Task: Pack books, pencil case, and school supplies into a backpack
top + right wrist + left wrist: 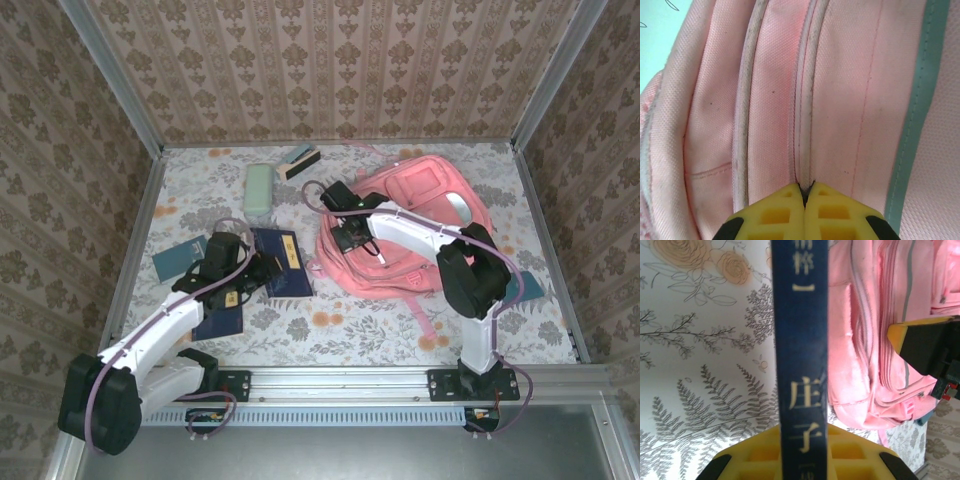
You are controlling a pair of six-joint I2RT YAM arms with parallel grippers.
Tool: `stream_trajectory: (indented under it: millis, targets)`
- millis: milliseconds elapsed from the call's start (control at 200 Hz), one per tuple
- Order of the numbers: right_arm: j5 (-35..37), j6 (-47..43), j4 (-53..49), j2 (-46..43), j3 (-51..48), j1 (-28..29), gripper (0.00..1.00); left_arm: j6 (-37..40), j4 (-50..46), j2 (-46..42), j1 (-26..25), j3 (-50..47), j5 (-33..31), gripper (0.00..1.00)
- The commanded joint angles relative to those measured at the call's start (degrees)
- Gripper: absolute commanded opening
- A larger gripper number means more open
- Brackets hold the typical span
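light: bright, even | shadows: soft, faint | glare: backpack (860, 340) washed out | focus: left wrist view soft

The pink backpack (440, 190) lies flat toward three o'clock of the worktop (350, 330) — the mint pencil case (259, 188) at eleven near the teal-and-dark block (300, 160), two navy books (292, 275) toward eight, the teal booklet (178, 258) flat at nine.

We see floral worktop (350, 330): pink backpack (425, 188) right of centre; mint pencil case (259, 188), stapler-like block (300, 160) at far edge; teal booklet (178, 258) left; navy book (222, 318) near front.
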Motion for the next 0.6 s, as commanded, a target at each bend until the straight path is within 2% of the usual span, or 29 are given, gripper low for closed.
stream_trajectory:
  millis: [0, 215, 330, 350, 460, 595]
  targets:
    - [2.51, -1.47, -3.84, -6.68, 4.17, -1.19, 0.00, -3.28, 5.88, -1.25, 0.51, 3.14, 1.20, 0.00]
    - [-0.84, -0.93, -6.95, -12.48, 9.63, -3.25, 0.00, -5.17, 10.39, 0.92, -0.16, 5.70, 0.37, 0.00]
    - [-5.03, 0.45, -7.42, -15.08, 12.12, -5.41, 0.00, -7.27, 15.67, 4.02, -0.80, 6.53, 0.12, 0.00]
    - [-5.84, 0.83, -7.39, -15.45, 12.51, -5.85, 0.00, -7.63, 16.60, 4.54, -2.74, 6.73, -0.12, 0.00]
    - [-11.25, 3.04, -6.71, -17.51, 14.64, -8.23, 0.00, -8.84, 20.72, 8.41, -5.92, 8.70, -2.64, 0.00]
    - [-14.35, 4.62, -6.57, -18.09, 17.11, -9.19, 0.00, -10.67, 27.65, 15.55, -9.89, 12.21, -4.67, 0.00]
